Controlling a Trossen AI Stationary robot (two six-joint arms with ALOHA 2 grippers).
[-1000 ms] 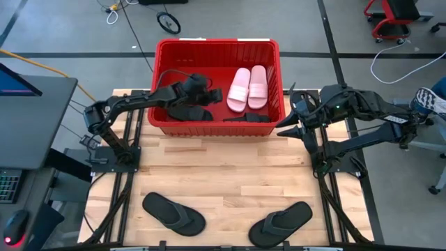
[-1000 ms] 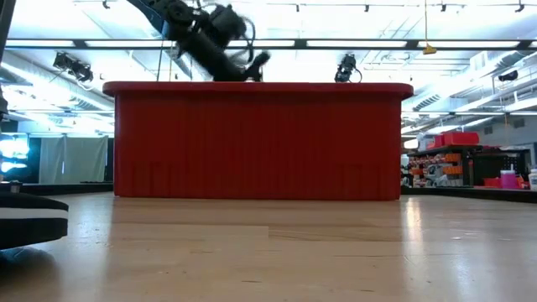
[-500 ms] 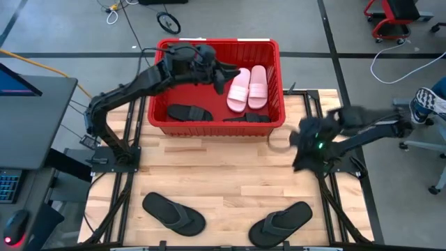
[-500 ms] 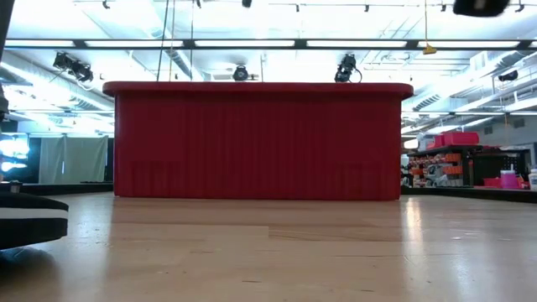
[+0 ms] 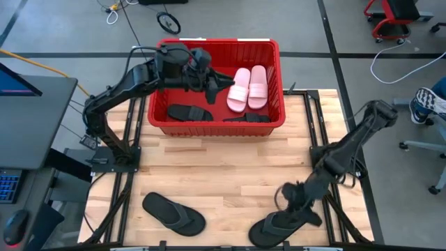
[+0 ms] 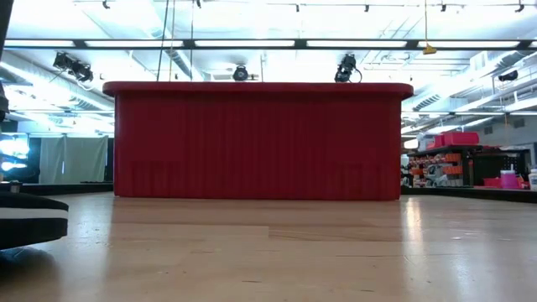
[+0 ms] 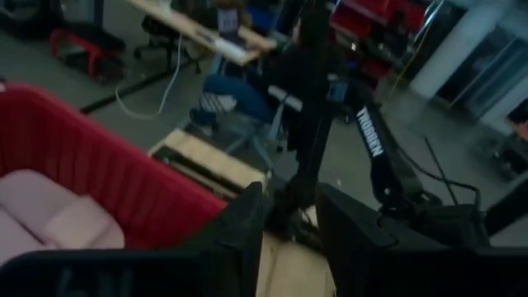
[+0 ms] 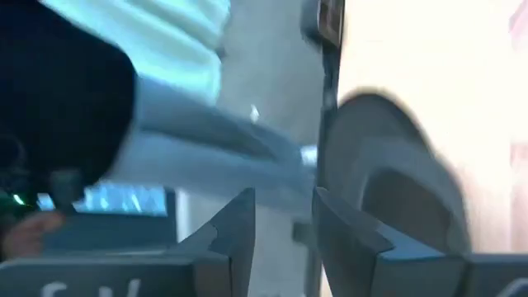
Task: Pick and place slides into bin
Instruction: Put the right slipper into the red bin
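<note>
The red bin (image 5: 162, 104) stands at the table's far middle and also fills the low view (image 6: 260, 143). Two pink slides (image 5: 248, 87) and two black slides (image 5: 189, 111) (image 5: 249, 118) lie on its floor. Two black flip-flops lie flat on the table near the front edge, one left (image 5: 174, 213), one right (image 5: 282, 223). My left gripper (image 5: 220, 82) (image 7: 289, 223) hangs part open and empty over the bin, beside the pink slides (image 7: 49, 223). My right gripper (image 5: 287, 196) (image 8: 283, 223) is part open, well above the right flip-flop's (image 8: 388, 177) far end.
Bare wooden tabletop (image 5: 223, 167) lies between the bin and the flip-flops. Black frame rails (image 5: 125, 188) run along both table sides. A person's shoe (image 5: 426, 101) and a chair base show beyond the right edge. A monitor (image 5: 17, 84) stands to the left.
My left gripper has risen from the black slide on the bin's left floor and gone toward the far right, over the bin's middle; that slide stays lying there. My right gripper has swung from beside the bin's right wall toward the near edge, down toward the right flip-flop.
</note>
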